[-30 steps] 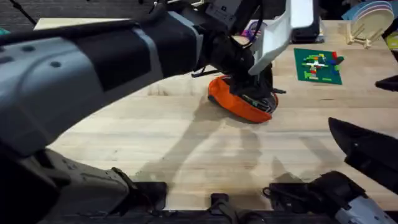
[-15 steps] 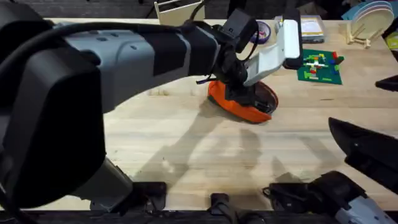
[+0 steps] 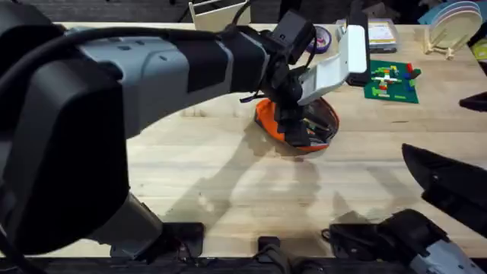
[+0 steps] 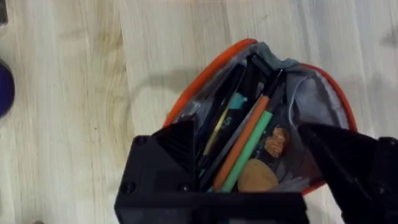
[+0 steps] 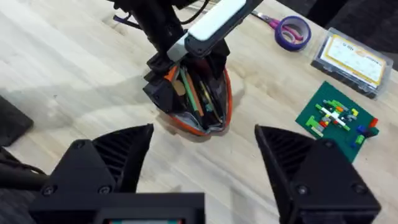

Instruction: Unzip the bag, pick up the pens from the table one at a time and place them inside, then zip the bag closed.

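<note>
The orange bag [image 3: 266, 119] lies on the table [image 3: 228, 179] right of centre, its zip open and its mouth spread wide. My left gripper [image 3: 302, 125] hangs just over that mouth, open, one finger at each side. In the left wrist view the bag's grey lining [image 4: 314, 93] holds several pens, among them a green pen [image 4: 255, 137] beside an orange one [image 4: 242, 137] and dark ones. The right wrist view looks onto the bag [image 5: 193, 127] and the left gripper [image 5: 180, 81] from a distance. My right gripper [image 5: 205, 162] is open and holds nothing, near the table's front right.
A green baseplate with small bricks [image 3: 389, 80] lies right of the bag. Behind it are a clear plastic box [image 5: 351, 56] and a purple tape roll [image 5: 292, 30]. A plate rack [image 3: 449, 27] stands at the far right corner. Bare tabletop stretches in front of the bag.
The left arm dropped away from the camera and its gripper settled lower over the bag. The bag's mouth now gapes wider, showing the pens inside. The right arm stayed still.
</note>
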Controlling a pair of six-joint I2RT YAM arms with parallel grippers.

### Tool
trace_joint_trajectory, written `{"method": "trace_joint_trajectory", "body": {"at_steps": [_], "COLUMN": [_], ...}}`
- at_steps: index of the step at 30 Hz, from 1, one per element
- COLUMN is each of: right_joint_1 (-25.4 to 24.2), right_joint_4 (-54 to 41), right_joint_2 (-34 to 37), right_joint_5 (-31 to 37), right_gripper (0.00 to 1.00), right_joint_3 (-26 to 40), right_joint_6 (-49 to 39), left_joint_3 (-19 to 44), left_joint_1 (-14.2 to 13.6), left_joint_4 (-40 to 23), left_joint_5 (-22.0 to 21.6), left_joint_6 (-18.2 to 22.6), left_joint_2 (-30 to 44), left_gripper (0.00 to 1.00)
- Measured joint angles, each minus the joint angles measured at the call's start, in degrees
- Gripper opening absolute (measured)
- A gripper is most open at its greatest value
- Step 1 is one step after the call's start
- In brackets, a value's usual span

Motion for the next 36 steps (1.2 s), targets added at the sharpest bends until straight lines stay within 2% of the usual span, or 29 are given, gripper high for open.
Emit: {"method": "trace_joint_trajectory", "body": {"at_steps": [11, 18, 19, 25, 26, 31, 33, 35, 36], "right_joint_1": [0.0, 0.0, 0.0, 0.0, 0.0, 0.0, 0.0, 0.0, 0.0], "right_joint_4": [0.0, 0.0, 0.0, 0.0, 0.0, 0.0, 0.0, 0.0, 0.0], "right_joint_2": [0.0, 0.0, 0.0, 0.0, 0.0, 0.0, 0.0, 0.0, 0.0], "right_joint_5": [0.0, 0.0, 0.0, 0.0, 0.0, 0.0, 0.0, 0.0, 0.0], "right_gripper": [0.998, 0.998, 0.998, 0.998, 0.998, 0.998, 0.998, 0.998, 0.998], "right_joint_3": [0.0, 0.0, 0.0, 0.0, 0.0, 0.0, 0.0, 0.0, 0.0], "right_joint_6": [0.0, 0.0, 0.0, 0.0, 0.0, 0.0, 0.0, 0.0, 0.0], "left_joint_3": [0.0, 0.0, 0.0, 0.0, 0.0, 0.0, 0.0, 0.0, 0.0], "left_joint_1": [0.5, 4.3, 6.3, 10.2, 12.8, 18.1, 20.3, 27.2, 28.5], "left_joint_4": [-0.2, -3.9, -6.2, -10.7, -13.0, -17.0, -19.4, -25.9, -26.6], "left_joint_5": [-0.2, -0.2, -0.2, -0.2, -0.1, 1.9, 3.4, 9.5, 10.8], "left_joint_6": [-0.3, -0.5, -0.5, -0.6, -0.6, 0.7, 3.1, 12.8, 14.5], "left_joint_2": [-1.4, -9.7, -12.4, -15.6, -17.2, -20.0, -20.7, -20.9, -20.9], "left_gripper": [0.992, 0.992, 0.992, 0.992, 0.992, 0.992, 0.992, 0.992, 0.992]}}
